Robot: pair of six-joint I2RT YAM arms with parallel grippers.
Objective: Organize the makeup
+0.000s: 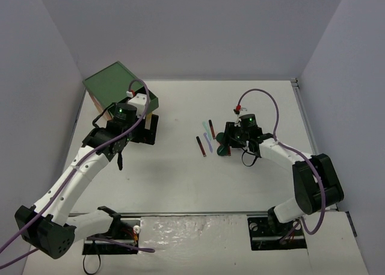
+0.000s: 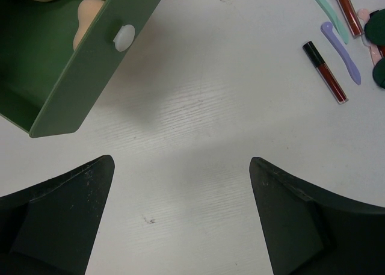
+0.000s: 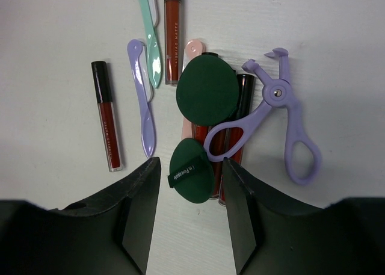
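**Right tool astride a green puff**

The right tool [image 3: 191,191] stands spread, fingers either side of a small dark green round puff [image 3: 191,171]. The puff lies across dark red gloss tubes [image 3: 243,91], beside a purple plastic curler [image 3: 283,121] on the white surface [image 2: 198,106]. The left tool [image 2: 181,166] gapes wide near an open green drawer [image 2: 90,70] holding tan sponges [image 2: 87,16]

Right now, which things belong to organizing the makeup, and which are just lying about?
Makeup: sponges, lip glosses, green puffs, teal tool, purple tool, purple curler.
Not makeup: green drawer holding the sponges, table.
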